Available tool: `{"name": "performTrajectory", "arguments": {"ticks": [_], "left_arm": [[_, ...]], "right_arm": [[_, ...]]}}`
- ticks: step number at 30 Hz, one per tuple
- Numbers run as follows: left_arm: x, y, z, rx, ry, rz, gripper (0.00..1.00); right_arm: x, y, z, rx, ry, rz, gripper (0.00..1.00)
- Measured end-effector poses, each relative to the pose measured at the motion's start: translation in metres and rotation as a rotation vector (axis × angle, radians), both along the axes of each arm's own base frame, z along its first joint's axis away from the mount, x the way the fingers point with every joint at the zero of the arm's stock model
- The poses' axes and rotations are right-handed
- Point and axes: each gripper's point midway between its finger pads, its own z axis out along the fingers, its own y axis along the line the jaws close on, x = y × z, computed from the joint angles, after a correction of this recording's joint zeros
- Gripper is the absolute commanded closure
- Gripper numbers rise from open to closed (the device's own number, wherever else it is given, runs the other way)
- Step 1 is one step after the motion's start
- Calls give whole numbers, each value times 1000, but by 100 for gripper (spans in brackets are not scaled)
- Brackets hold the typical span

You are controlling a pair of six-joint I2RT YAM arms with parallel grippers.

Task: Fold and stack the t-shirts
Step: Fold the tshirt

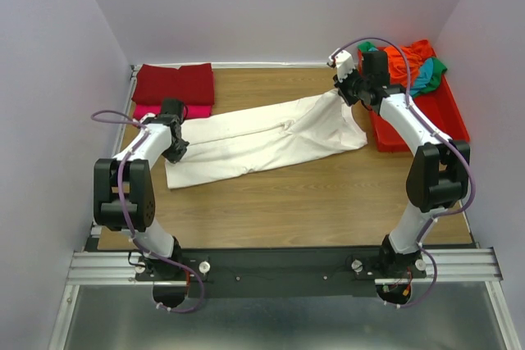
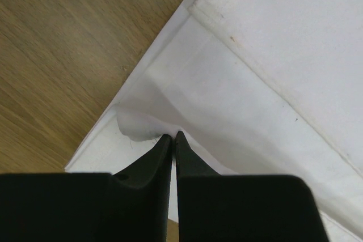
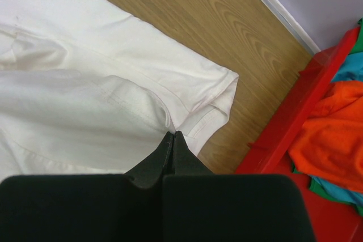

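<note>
- The left jaws are pressed together, pinching a small raised fold of the cream-white t-shirt (image 2: 255, 55) near its edge. Bare bench (image 2: 68, 55) shows just beside that edge.
- The right jaws are also pressed together, nipping the cloth of the same shirt (image 3: 85, 100) just beside a short sleeve. The sleeve's hemmed cuff lies flat on the bench.
- In the top view the cream-white t-shirt (image 1: 271, 141) lies on the bench (image 1: 287, 202) as 1 long, narrow band between the 2 arms.
- Its long axis runs diagonally. The wide end sits nearer the bases on the left, under the left jaws. The other end sits farther back on the right, under the right jaws.
- The sleeve end points toward the right. I cannot tell whether the left end is the bottom hem.
- Just right of the right jaws stands a red tray (image 1: 447, 112), its near wall (image 3: 283, 123) close to the sleeve but not touching it.
- In the tray 3 shirts lie crumpled in a heap: an orange shirt (image 1: 410, 55) on top, with a teal shirt (image 1: 428, 79) and a green shirt (image 1: 439, 65) beside it.
- At the far left of the bench a folded dark red shirt (image 1: 174, 84) lies on a bright pink shirt (image 1: 146, 111). Only the near edge of the pink one shows.
</note>
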Motion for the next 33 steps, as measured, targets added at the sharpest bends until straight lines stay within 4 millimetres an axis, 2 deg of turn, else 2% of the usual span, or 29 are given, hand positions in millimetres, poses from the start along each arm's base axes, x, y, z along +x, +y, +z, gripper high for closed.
{"name": "performTrajectory", "arguments": {"ticks": [14,16,17,20,22,26,30,33], "left_arm": [[7,1,-5,7,16,-15,87],[9,1,-4,8,15,-20,82],[10,2,-3,10,13,-26,69],[15,5,4,20,5,-36,60],[22,7,15,31,-17,-51,55],[35,9,47,49,-99,-86,55],[43,8,100,68,-248,-158,55],[48,-6,134,55,-385,-291,50]], "right_arm": [[0,0,0,-1,0,0,99],[0,0,0,-1,0,0,99],[0,0,0,-1,0,0,99],[0,0,-3,-1,6,-1,99],[1,0,-9,-2,18,-1,99],[2,1,-25,-5,51,-2,99],[3,2,-34,-1,73,3,99],[2,4,-35,5,76,8,99]]}}
